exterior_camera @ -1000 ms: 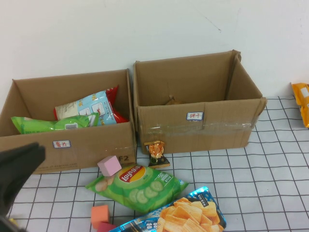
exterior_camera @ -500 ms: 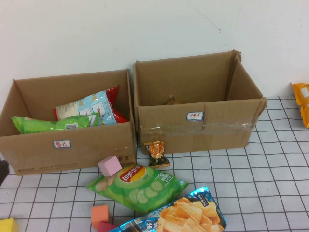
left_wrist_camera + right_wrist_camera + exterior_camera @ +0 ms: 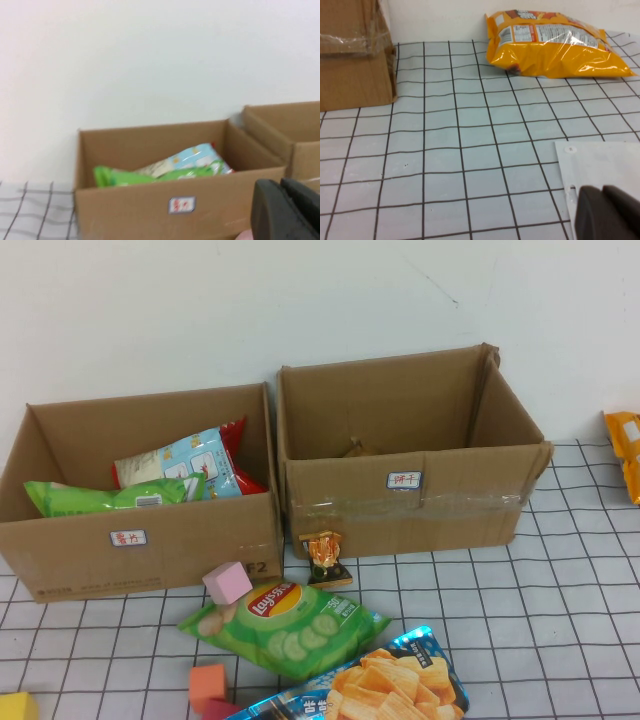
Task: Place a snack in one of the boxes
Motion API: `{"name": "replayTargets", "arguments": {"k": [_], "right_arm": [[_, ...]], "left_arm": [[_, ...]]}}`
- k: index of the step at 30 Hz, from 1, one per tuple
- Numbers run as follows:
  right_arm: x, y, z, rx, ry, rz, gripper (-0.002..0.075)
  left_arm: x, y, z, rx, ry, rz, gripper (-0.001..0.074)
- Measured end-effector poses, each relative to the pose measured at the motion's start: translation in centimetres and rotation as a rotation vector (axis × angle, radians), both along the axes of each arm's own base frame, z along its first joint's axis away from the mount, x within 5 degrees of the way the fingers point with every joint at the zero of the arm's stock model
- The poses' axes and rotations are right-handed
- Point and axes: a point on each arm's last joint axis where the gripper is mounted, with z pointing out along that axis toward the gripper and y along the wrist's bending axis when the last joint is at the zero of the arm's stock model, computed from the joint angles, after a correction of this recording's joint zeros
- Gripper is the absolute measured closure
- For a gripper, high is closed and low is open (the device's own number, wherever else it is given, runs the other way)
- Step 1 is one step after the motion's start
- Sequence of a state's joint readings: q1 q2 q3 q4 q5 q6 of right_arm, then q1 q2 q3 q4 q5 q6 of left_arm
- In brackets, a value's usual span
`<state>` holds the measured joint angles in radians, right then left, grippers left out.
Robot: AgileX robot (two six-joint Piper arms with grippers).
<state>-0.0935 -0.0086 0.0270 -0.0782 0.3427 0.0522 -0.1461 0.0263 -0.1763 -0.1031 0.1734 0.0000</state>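
Observation:
Two open cardboard boxes stand at the back. The left box (image 3: 190, 545) holds a green bag, a light blue bag (image 3: 185, 465) and a red one. The right box (image 3: 410, 502) looks nearly empty. A green Lay's bag (image 3: 285, 625) and a blue bag of orange chips (image 3: 385, 685) lie in front. A small gold snack (image 3: 325, 555) leans at the right box's base. Neither gripper shows in the high view. My left gripper (image 3: 287, 210) is shut and empty, facing the left box (image 3: 165, 210). My right gripper (image 3: 605, 212) is shut and empty, low over the grid cloth.
A pink block (image 3: 227, 583), an orange block (image 3: 207, 683) and a yellow block (image 3: 15, 707) lie at the front left. An orange snack bag (image 3: 625, 455) lies at the far right, also in the right wrist view (image 3: 555, 42). A white sheet (image 3: 605, 165) lies under the right gripper.
The left arm's dark shape at the lower left of the high view has pulled out of sight, uncovering the yellow block. The snacks and boxes have not moved.

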Motion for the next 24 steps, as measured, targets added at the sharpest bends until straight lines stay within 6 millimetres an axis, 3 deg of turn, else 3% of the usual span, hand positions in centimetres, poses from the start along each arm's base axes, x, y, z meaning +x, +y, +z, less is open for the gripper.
{"name": "replayTargets", "arguments": {"k": [12,24], "right_arm": [[0.0,0.0,0.0,0.0,0.0,0.0,0.0727],[0.0,0.0,0.0,0.0,0.0,0.0,0.0727]], "left_arm": [[0.8,0.7,-6.4,0.062,0.163,0.13,0.0736],[0.6,0.9,-7.8,0.061,0.304,0.167,0.0736]]}}
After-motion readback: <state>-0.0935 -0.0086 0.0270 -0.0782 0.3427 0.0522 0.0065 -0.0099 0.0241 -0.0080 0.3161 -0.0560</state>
